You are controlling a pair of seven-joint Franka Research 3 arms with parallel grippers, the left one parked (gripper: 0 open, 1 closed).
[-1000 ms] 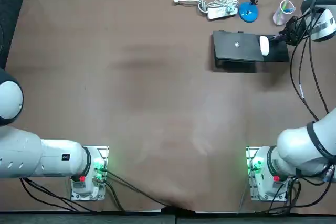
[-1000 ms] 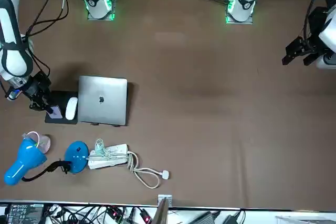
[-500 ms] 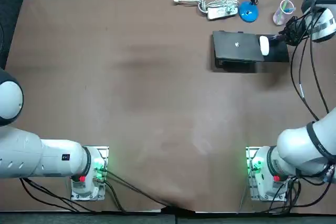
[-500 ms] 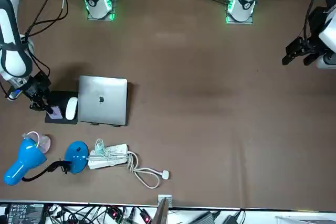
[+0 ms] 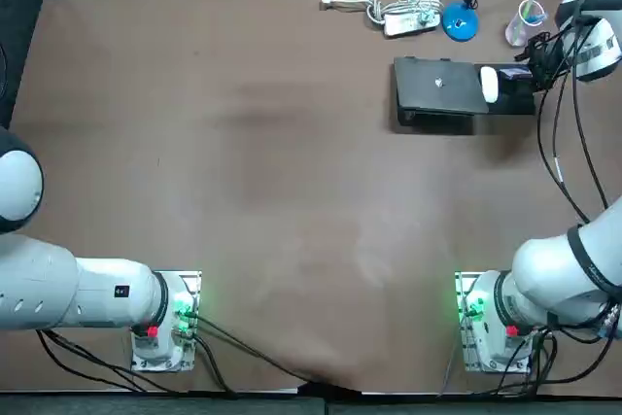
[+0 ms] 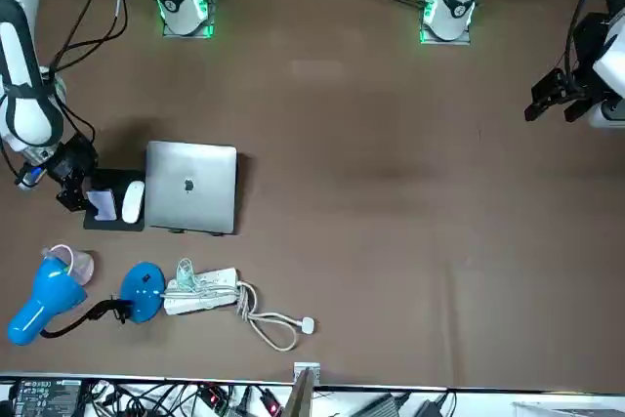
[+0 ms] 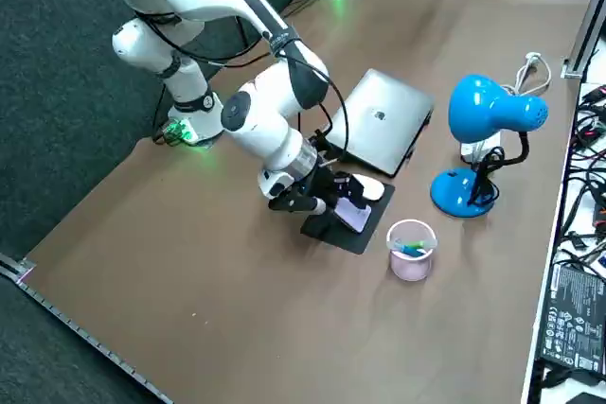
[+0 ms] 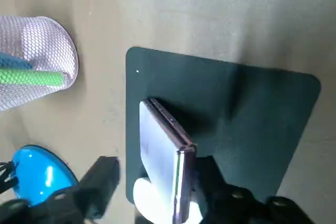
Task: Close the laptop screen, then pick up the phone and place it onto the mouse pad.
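**Item 1, laptop**: lid shut flat, upper right of the top view. I count the first step as done.

**Item 2, mouse pad**: dark sheet lying against the laptop's right edge in the top view. A white mouse sits on the end of the pad nearest the laptop.

**Item 3, phone**: pale slab on the mouse pad, just left of the mouse in the front view, at the frame's left-centre. The wrist view suggests it may be propped at a slant and not lying flat. I cannot tell which.

**Item 4, right gripper**: low at the pad's outer edge, right at the phone. Its fingers are spread. One stands clear of the phone with pad showing between them, and the other is against or just beside the phone's opposite edge. I read no pinch on the phone.

**Item 5, bystanders:** mesh cup, blue lamp and power strip line the top edge of the top view, apart from the pad.

**Status:** I judge the task nearly complete, with the screen closed and the phone delivered onto the pad. What remains is to draw the gripper away without dragging the phone, then check that the phone rests fully on the pad.
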